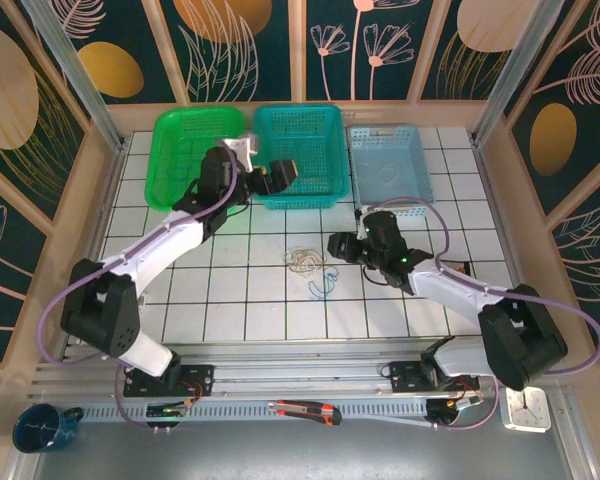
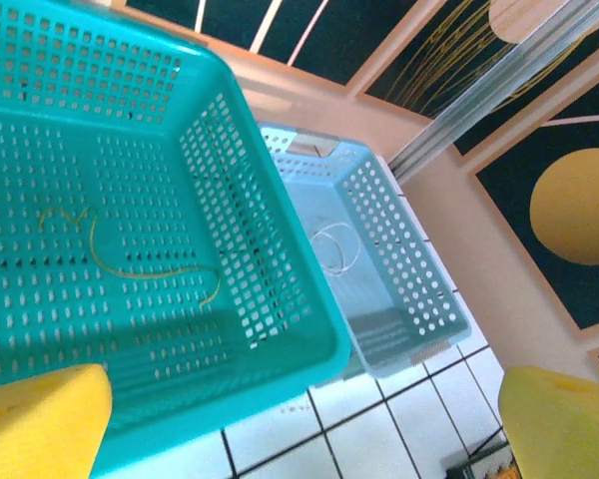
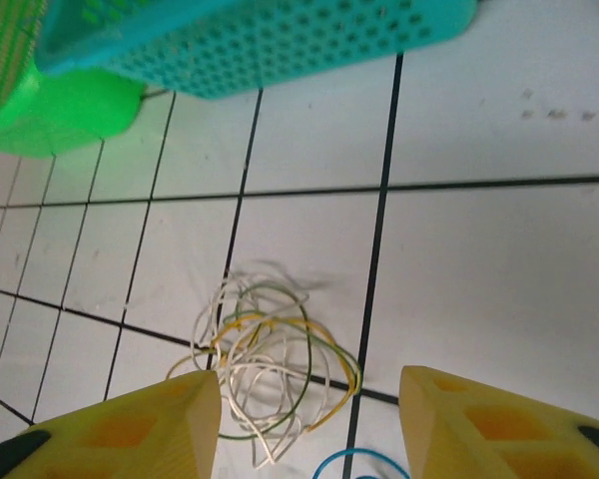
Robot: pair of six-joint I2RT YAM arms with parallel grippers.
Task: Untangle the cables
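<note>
Two tools, both with jaws apart and neither holding anything. Your left tool (image 2: pixel 304 399) hangs over the teal basket (image 2: pixel 230 190), its yellow fingers (image 2: pixel 40 419) spread wide to the bottom corners of the wrist view with nothing between them. Below it, on the floor of that basket, lies one thin yellow cable (image 2: pixel 130 267), loose and wavy, on its own. Just to the right of the teal basket stands the pale blue basket (image 2: pixel 404 249), and in it you can see a single whitish cable (image 2: pixel 334 247) curled into a loop. On the teal basket's other side is the green basket (image 1: pixel 185 150).

Your right tool (image 3: pixel 309 389) sits low over the white tiled table (image 3: pixel 499 259), pointed toward the baskets, jaws partly open. The tangle of cables (image 3: pixel 265 349) lies on the table right at the fingertips, partly in the gap between them, and the wrist view shows no grip on it. It is a clump of white, yellow and green loops wound through one another. Near it, toward the arm bases, a blue cable (image 1: pixel 323 287) lies on the table as a loop, close to the clump. Whether the two touch, you cannot tell.
</note>
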